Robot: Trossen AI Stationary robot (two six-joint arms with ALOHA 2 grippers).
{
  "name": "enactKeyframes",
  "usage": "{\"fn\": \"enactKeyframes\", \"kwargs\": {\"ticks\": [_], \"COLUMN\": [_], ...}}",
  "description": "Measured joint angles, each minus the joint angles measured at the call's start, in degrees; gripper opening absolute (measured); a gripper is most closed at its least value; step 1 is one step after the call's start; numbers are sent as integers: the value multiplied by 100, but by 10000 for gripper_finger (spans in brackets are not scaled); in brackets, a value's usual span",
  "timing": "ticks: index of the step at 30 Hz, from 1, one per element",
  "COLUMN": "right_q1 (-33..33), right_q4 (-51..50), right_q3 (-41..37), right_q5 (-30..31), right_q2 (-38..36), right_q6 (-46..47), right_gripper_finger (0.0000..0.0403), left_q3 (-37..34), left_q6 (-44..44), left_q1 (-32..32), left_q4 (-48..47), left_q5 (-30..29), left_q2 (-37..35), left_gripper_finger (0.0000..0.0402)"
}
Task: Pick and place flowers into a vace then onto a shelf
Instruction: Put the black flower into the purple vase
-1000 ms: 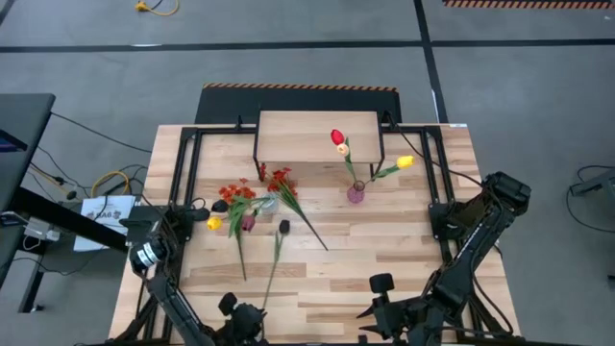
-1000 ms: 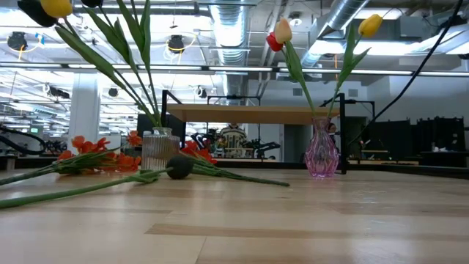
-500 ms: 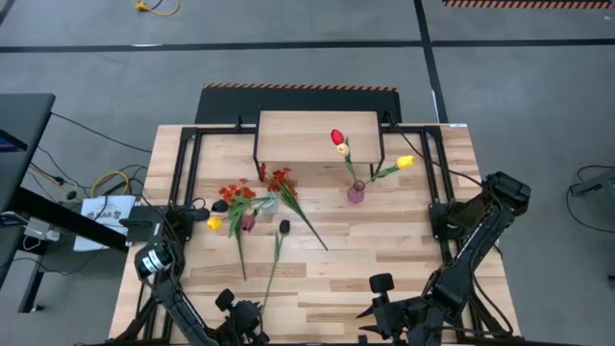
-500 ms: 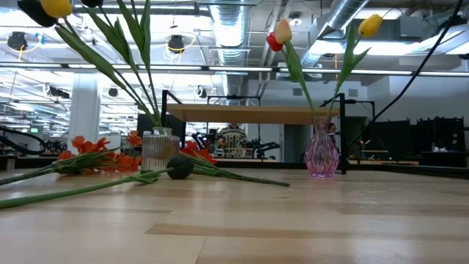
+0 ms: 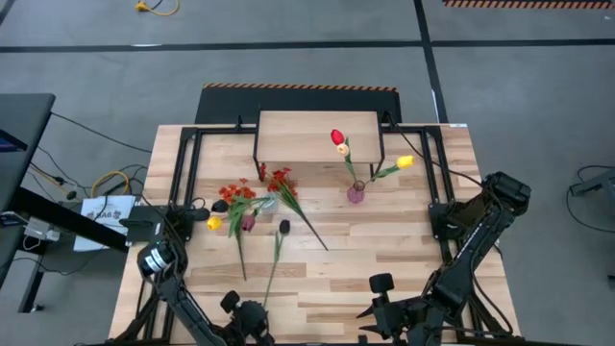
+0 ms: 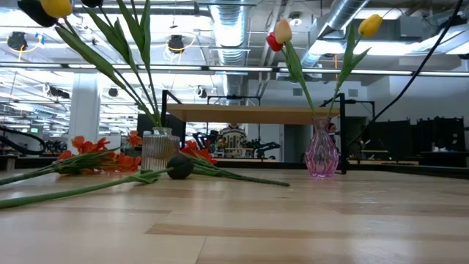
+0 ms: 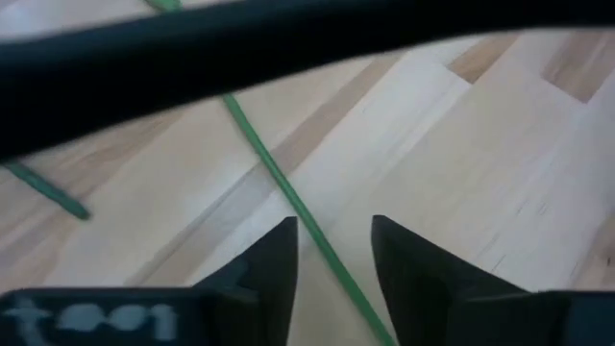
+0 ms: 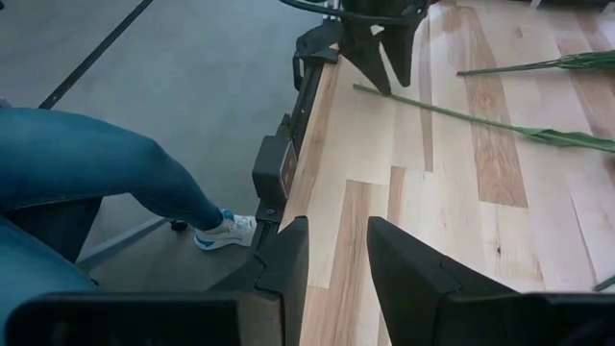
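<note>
As its jaws have just parted, the left gripper (image 7: 332, 252) hangs released over a loose green stem (image 7: 288, 197) near the table's front-left edge, probably set to grasp it. Loose flowers (image 5: 252, 206) lie by the clear glass vase (image 6: 155, 150); the pink vase (image 5: 356, 193) stands before the shelf (image 5: 317, 133). The right gripper (image 8: 336, 255) waits slightly open, empty.

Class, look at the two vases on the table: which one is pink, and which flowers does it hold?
The pink vase at the shelf's right front corner, holding a red tulip, a cream tulip and a yellow tulip. The other vase is clear ribbed glass.
</note>
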Motion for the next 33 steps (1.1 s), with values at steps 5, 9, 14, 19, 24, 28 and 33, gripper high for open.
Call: {"fn": "enactKeyframes", "kwargs": {"ticks": [5,9,14,19,24,28,33], "right_q1": [0,0,2,0,1,0,0], "right_q4": [2,2,0,1,0,0,2], "right_q3": [1,0,0,0,0,0,0], "right_q5": [1,1,2,2,2,2,4], "right_q2": [0,0,0,0,0,0,0], "right_q6": [0,0,0,0,0,0,0], "right_gripper_finger": [102,102,102,102,102,102,102], "left_q3": [0,2,-158,-288,-299,-303,-310], "left_q6": [26,30,-73,-170,-168,-124,-122], "left_q1": [74,119,183,195,197,187,155], "left_q4": [64,68,294,479,563,629,679], "left_q5": [392,544,826,1068,1131,1126,1056], "left_q2": [0,46,5,0,4,7,9], "left_gripper_finger": [167,175,176,157,76,16,11]}}
